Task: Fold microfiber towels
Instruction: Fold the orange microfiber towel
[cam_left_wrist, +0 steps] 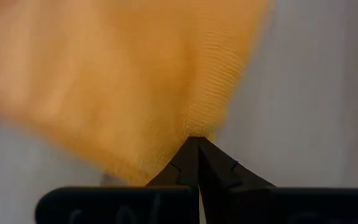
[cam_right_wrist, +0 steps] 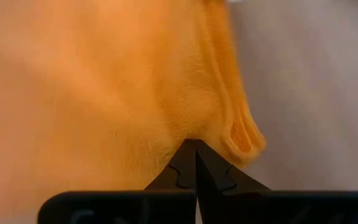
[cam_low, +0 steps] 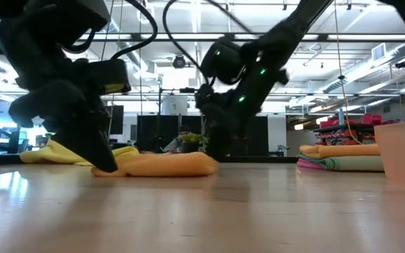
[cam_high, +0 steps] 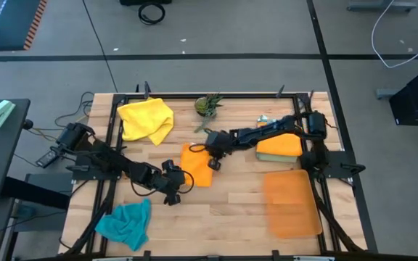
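An orange microfiber towel [cam_high: 197, 161] [cam_low: 164, 165] lies folded into a compact patch at the table's middle. My left gripper [cam_high: 182, 181] [cam_left_wrist: 197, 142] is shut at the patch's near left corner. My right gripper [cam_high: 213, 164] [cam_right_wrist: 195, 143] is shut at its right side. A yellow towel [cam_high: 147, 119] lies crumpled at the far left. A teal towel [cam_high: 125, 223] lies bunched at the near left corner. My left gripper's shut fingertips [cam_left_wrist: 188, 155] meet the orange towel at its edge beside a corner [cam_left_wrist: 197, 127], slanting down from the table's left. The towel lies on the table there. How many layers are between the tips, I cannot tell. My right gripper's shut fingertips [cam_right_wrist: 185, 158] meet the orange towel just inside its folded edge [cam_right_wrist: 194, 130], where several layers [cam_right_wrist: 244, 134] show beside them. The fingers slant down from the table's right. Creases run toward the tips, and the towel rests on the table.
A stack of folded towels [cam_high: 280, 147] [cam_low: 343, 158] sits at the right. Nearer on that side lies a translucent orange bin [cam_high: 292, 201]. A small green plant [cam_high: 209, 105] stands at the far middle. Bare wood [cam_high: 216, 214] lies near the front.
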Controlling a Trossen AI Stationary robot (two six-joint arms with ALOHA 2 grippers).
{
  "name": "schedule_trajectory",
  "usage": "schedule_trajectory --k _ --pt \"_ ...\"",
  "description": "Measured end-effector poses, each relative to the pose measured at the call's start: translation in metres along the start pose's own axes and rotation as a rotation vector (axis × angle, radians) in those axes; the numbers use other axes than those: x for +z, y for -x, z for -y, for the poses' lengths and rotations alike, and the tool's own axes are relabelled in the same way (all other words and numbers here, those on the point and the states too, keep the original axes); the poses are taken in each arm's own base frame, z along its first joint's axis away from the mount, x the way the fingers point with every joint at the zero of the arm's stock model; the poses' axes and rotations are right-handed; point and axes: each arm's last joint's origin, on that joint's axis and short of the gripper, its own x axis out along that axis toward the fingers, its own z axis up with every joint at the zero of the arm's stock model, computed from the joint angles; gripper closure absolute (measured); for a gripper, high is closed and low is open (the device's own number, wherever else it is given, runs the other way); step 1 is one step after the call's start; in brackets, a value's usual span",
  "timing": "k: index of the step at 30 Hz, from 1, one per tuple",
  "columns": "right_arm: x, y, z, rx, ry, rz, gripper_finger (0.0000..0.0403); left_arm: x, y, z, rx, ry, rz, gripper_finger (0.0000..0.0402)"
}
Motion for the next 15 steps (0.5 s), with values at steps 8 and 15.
schedule_trajectory --k 8,15 --pt "-0.016 0.080 -0.063 0.037 0.041 -0.013 0.0402 0.007 0.045 -0.032 0.066 -0.122 -0.046 0.0387" --pt "-0.007 0.080 -0.065 -0.064 0.019 0.138 0.0402 0.025 0.083 -0.030 -0.089 -0.104 0.176 0.0394"
